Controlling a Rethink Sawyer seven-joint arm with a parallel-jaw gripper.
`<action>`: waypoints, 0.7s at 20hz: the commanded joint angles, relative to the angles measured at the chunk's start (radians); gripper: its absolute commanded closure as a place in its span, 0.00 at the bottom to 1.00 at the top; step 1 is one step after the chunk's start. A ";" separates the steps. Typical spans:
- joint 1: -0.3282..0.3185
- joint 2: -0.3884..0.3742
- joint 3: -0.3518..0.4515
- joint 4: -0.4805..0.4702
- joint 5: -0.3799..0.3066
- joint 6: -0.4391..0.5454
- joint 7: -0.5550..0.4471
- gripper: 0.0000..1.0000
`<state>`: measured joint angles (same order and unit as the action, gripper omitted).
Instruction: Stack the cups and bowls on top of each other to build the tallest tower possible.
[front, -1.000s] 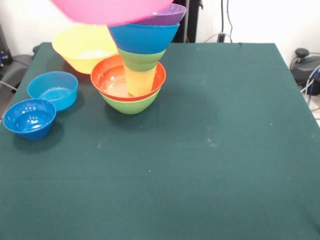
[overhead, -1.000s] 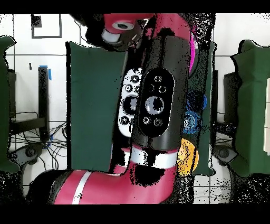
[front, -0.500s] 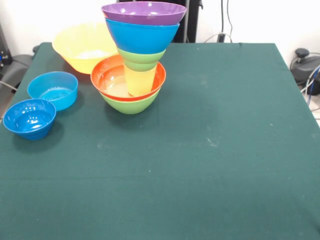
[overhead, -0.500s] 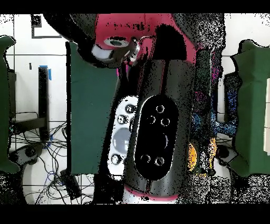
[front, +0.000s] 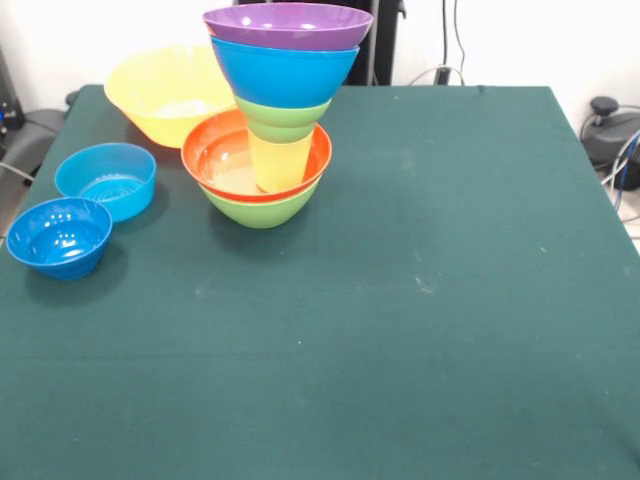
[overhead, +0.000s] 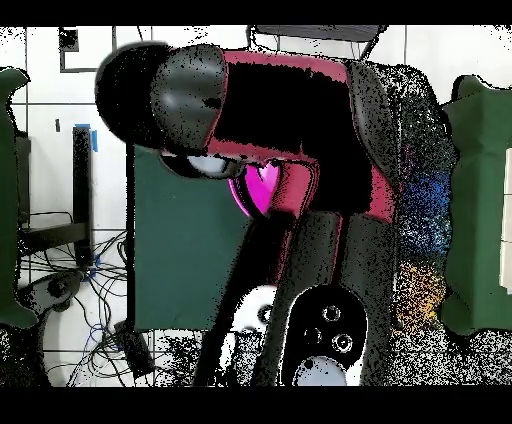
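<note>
Gripper and its opening cannot be made out in either view; only the red and black arm (overhead: 300, 110) is seen from overhead, with a pink patch (overhead: 262, 185) beneath it, possibly a pink bowl.

The tower (front: 280, 110) stands near the far left of the tabletop (front: 400, 300). A medium green bowl (front: 262, 208) is set at the base, with a glossy red-orange bowl (front: 215, 152) nested in it. A translucent yellow cup (front: 279, 163) is stood upright in that bowl, and a small green bowl (front: 285, 118), a deep blue bowl (front: 285, 72) and a shallow purple bowl (front: 287, 25) are piled on the cup.

A large yellow-orange bowl (front: 160, 95) is placed just behind the tower. A light-blue bowl (front: 105, 178) and a dark blue bowl (front: 60, 236) are set close together near the left edge. The green cloth is left open towards the right and near edges.
</note>
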<state>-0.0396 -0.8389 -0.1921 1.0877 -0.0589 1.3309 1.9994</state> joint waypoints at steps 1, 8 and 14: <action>0.007 -0.130 0.042 0.380 0.007 -0.144 -0.113 1.00; 0.001 -0.215 0.057 0.544 0.020 -0.242 -0.108 1.00; 0.004 -0.250 0.063 0.637 0.007 -0.322 -0.088 1.00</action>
<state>-0.0396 -1.0401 -0.1924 1.5158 -0.0432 1.1071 1.9994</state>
